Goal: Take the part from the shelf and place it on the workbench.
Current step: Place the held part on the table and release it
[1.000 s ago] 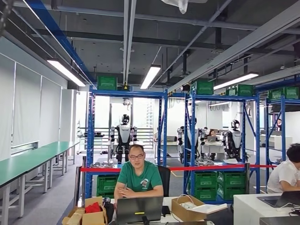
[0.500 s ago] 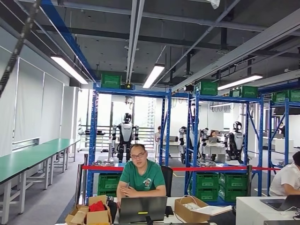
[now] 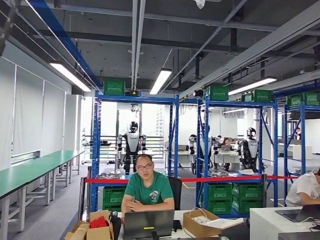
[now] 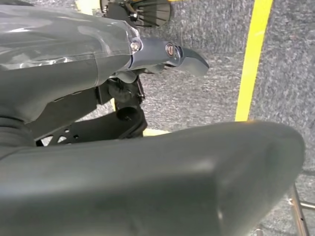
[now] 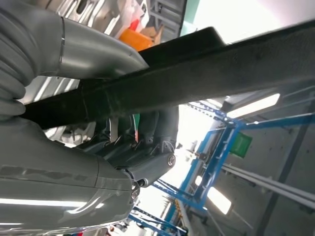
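Head view faces shelves [image 3: 136, 150]; left wrist, seemingly floorward.

The whole head view shifts: half a second ago it sat lower and further right, and now it is back near its framing of a second ago. The camera moves, not the blue shelves [image 3: 173, 150] or the seated person [image 3: 147, 190].

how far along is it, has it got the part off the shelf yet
Done, it seems: the right hand grips a long black part between thumb and fingers, so the pickup looks finished. In hand: carrying it, with the blue shelves ahead in the head view. Left: setting it down on a workbench; the green-topped benches stand off to the left. The left hand hangs over the floor.
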